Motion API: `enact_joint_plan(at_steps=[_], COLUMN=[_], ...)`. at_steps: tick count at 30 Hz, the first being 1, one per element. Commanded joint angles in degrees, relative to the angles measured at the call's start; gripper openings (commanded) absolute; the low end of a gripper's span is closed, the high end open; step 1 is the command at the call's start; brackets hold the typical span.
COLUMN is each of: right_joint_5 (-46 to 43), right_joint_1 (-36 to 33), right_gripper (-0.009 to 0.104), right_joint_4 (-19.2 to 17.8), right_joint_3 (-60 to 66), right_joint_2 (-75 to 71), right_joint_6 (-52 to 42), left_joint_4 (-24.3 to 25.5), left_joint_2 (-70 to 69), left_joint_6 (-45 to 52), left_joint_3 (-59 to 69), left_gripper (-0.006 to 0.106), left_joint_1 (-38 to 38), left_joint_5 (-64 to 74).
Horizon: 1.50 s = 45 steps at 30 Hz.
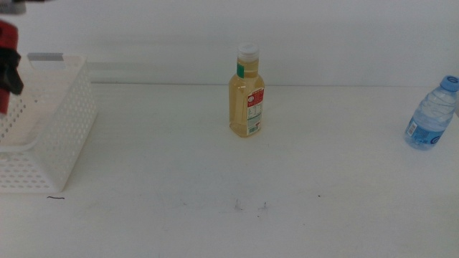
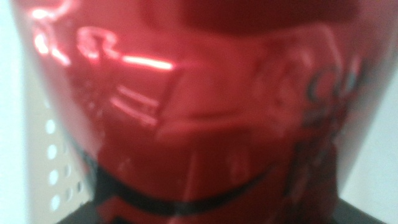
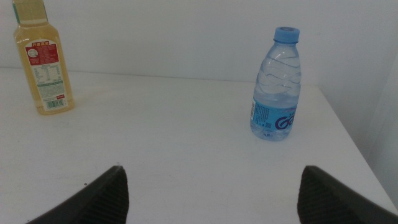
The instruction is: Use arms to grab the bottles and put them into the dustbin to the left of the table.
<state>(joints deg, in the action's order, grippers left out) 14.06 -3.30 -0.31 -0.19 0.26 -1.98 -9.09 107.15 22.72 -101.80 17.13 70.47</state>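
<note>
Over the dustbin, red can (image 2: 186, 112): hangs above the basket's open top, at the far left edge of the middle view; fills the left wrist view, close and blurred.
Can handling: probably light, thin-walled and glossy, so likely slippery and easy to dent; side grip across the middle of the body seems best.
Left gripper (image 1: 8, 72): clamped on the can, a dark finger showing against the red just above the dustbin's rim.
Dustbin (image 1: 68, 122): white lattice basket with a grey strip on the rim; contents mostly cut off by the picture edge, nothing seen inside the part that shows.
Right of the dustbin, yellow bottle (image 1: 247, 92): upright on the table (image 1: 215, 222), well apart from the basket, white cap on, nearly full of yellow liquid; likely heavier and stiff, label band a fair place to grip.
Far right of the dustbin, water bottle (image 1: 432, 115): upright near the table's right edge, blue cap on, clear; thin soft plastic by the look, best held mid-body.
Right gripper (image 3: 211, 193): jaws wide apart, low over bare table, facing both bottles, waiting.
</note>
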Motion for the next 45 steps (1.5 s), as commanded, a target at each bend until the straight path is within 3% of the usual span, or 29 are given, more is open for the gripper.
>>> enact_joint_plan(at_steps=[1,12,17,22,27,30,35,42,45], right_joint_5=[-0.39,-0.39,-0.39,-0.39,-0.39,-0.39,-0.39,-0.39,-0.39], right_joint_1=[0.47,0.47,0.47,0.47,0.47,0.47,0.47,0.47,0.47], right_gripper=[0.088,0.088,0.088,0.088,0.088,0.088,0.088,0.088,0.088], right_joint_4=[-0.42,-0.42,-0.42,-0.42,-0.42,-0.42,-0.42,-0.42,-0.42], right_joint_3=[0.19,0.19,0.19,0.19,0.19,0.19,0.19,0.19,0.19], right_joint_2=[-0.26,-0.26,-0.26,-0.26,-0.26,-0.26,-0.26,-0.26,-0.26], right_joint_6=[-0.37,-0.37,-0.37,-0.37,-0.37,-0.37,-0.37,-0.37,-0.37], left_joint_4=[-3.04,-0.87,-1.26,0.19,1.80,2.07,-0.84,-15.90,-17.35], left_joint_2=[2.08,10.76,12.10,12.55,12.45,11.85,7.61,-10.40,-20.38], left_joint_6=[1.46,1.46,2.58,2.94,3.99,4.27,4.27,8.95,10.02], left_joint_3=[-1.03,-1.03,-1.03,-1.03,-1.15,-1.15,-1.15,3.96,13.74], left_gripper=[-0.002,-0.001,0.009,0.034,0.076,0.094,0.094,0.094,0.094], left_joint_1=[0.58,0.58,0.34,-0.38,-0.60,-0.60,-0.60,-2.73,-8.06], left_joint_5=[-0.51,-3.86,-4.98,-5.08,-3.96,-3.14,-0.51,-0.51,-9.23])
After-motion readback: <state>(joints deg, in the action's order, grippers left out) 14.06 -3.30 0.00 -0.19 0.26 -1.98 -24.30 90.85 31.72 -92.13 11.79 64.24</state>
